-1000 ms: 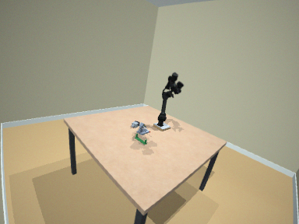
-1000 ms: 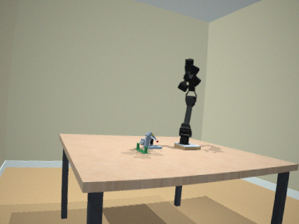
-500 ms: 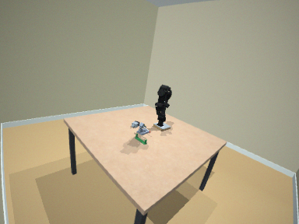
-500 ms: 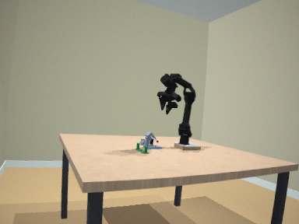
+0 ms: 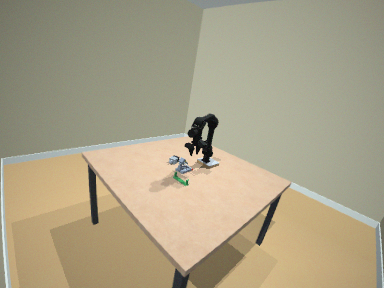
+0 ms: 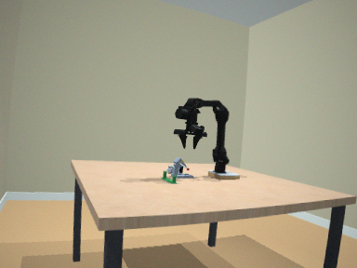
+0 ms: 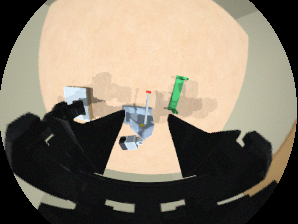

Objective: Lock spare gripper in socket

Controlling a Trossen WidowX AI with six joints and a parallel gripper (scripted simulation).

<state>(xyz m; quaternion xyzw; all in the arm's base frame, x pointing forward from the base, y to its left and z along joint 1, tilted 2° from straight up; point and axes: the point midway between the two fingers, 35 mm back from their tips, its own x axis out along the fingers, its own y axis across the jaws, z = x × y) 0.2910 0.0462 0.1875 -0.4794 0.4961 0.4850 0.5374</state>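
Observation:
My gripper (image 5: 194, 153) (image 6: 190, 148) (image 7: 147, 114) is open and empty, pointing down high above the mount. The blue-grey mount (image 5: 183, 166) (image 6: 178, 164) (image 7: 131, 116) stands on the table with a slanted upper part. The lock pin (image 7: 147, 107) shows as a pale rod with a red end, running from the mount's slanted part between my fingertips in the wrist view. Its far end and the socket hole cannot be made out. A pale grey piece with a dark end, apparently the spare gripper (image 5: 174, 160) (image 7: 131, 143), is close beside the mount; whether they touch is unclear.
A green bracket (image 5: 180, 180) (image 6: 170, 180) (image 7: 176, 94) with upright ends stands beside the mount, holding nothing. The arm's pale base plate (image 5: 213, 163) (image 6: 231, 176) (image 7: 75, 95) is on the mount's other side. All stand on the wooden table (image 5: 200, 220) (image 6: 195, 205) (image 7: 150, 40).

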